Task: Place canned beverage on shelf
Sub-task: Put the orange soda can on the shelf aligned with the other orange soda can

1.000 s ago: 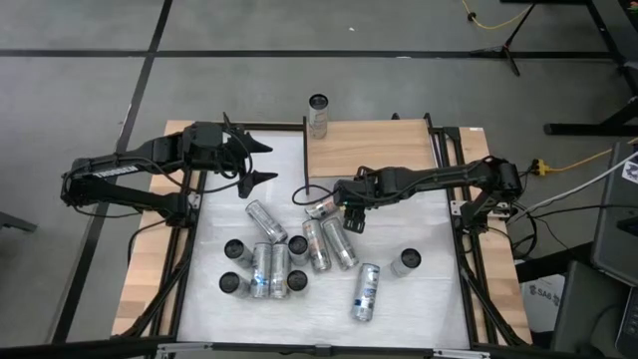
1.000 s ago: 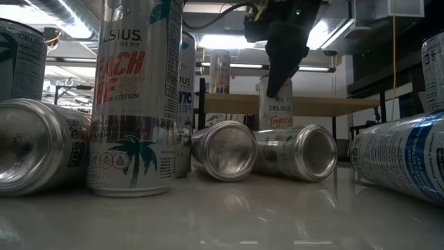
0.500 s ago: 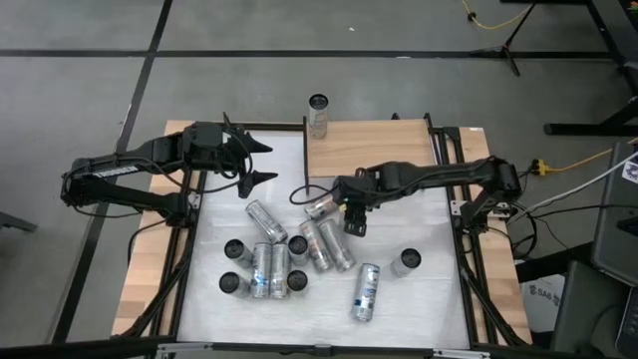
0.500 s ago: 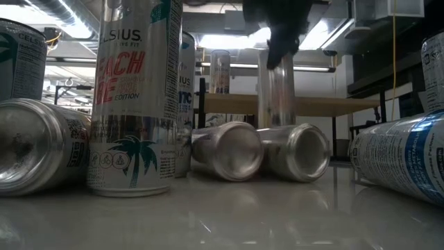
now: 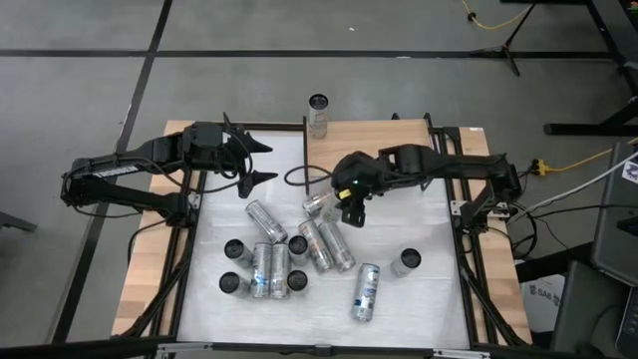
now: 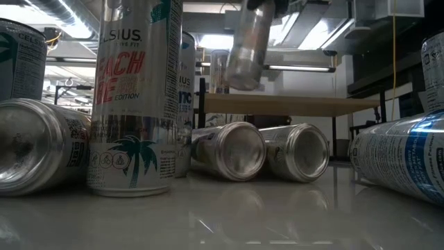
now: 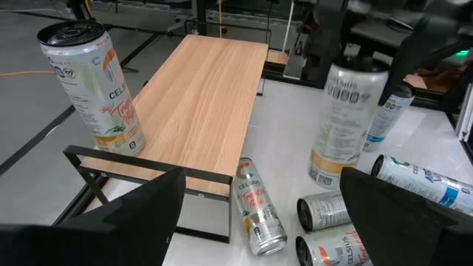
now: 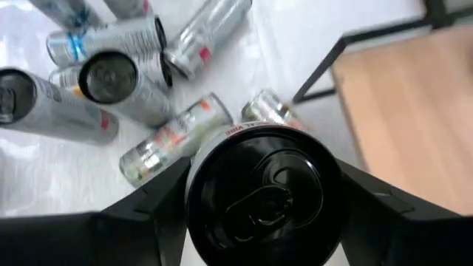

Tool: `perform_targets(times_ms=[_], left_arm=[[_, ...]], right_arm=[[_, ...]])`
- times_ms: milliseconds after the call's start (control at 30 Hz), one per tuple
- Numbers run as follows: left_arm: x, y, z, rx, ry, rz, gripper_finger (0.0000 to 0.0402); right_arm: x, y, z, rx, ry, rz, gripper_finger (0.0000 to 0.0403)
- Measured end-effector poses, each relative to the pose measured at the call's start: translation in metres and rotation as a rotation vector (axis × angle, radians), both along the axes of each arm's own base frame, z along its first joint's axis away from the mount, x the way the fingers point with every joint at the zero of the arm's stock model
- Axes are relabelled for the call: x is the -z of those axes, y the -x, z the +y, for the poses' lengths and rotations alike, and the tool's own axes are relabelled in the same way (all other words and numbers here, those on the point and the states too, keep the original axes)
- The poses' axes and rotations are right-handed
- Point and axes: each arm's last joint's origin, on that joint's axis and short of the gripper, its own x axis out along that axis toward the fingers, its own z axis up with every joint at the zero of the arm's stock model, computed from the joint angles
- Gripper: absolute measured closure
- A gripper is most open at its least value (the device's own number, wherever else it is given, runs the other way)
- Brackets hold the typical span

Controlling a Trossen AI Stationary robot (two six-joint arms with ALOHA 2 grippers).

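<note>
High view: the right gripper [image 5: 348, 202], fingers clamped on a can [image 5: 321, 205], has lifted it off the desk [image 5: 429, 299] since a second ago and sits near the shelf [image 5: 374, 150] front edge; left gripper [image 5: 261, 163] waits, fingers apart. Low view: the can [image 6: 244, 48] hangs tilted above the lying cans [image 6: 263, 151], its bottom above the board; most of the shelf looks free apart from one standing can [image 5: 318, 115] at its far corner.

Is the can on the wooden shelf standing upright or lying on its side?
Upright. The can stands on its base at the shelf corner, its lid facing up; the high view shows its round top.
</note>
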Motion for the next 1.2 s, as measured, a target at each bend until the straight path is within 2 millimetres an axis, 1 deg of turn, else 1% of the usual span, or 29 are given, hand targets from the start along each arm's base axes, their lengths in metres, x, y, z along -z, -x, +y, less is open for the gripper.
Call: perform_targets(times_ms=[167,367,567,667,833,1000,1133,1200], left_arm=[[0.0,0.0,0.0,0.0,0.0,0.0,0.0052],[0.0,0.0,0.0,0.0,0.0,0.0,0.0052],[0.002,-0.003,0.001,0.0,0.002,0.01,0.0052],[0.003,-0.007,0.002,0.0,0.001,0.006,0.0052],[0.004,-0.023,0.005,-0.011,-0.012,-0.033,0.0052],[0.007,-0.044,0.01,-0.02,-0.027,-0.089,0.0052],[0.014,-0.063,0.015,-0.044,-0.041,-0.108,0.0052],[0.02,-0.071,0.017,-0.066,-0.046,-0.092,0.0052]], right_arm=[[-0.018,0.002,-0.012,0.014,0.014,-0.061,0.015],[-0.03,0.004,-0.037,0.046,0.046,-0.101,0.015],[-0.033,0.008,-0.068,0.082,0.082,-0.106,0.015],[-0.033,0.01,-0.083,0.091,0.11,-0.098,0.015],[-0.032,0.014,-0.105,0.112,0.146,-0.088,0.015],[-0.033,0.019,-0.124,0.165,0.157,-0.102,0.015],[-0.033,0.021,-0.131,0.171,0.169,-0.095,0.015],[-0.033,0.021,-0.131,0.172,0.17,-0.095,0.015]])
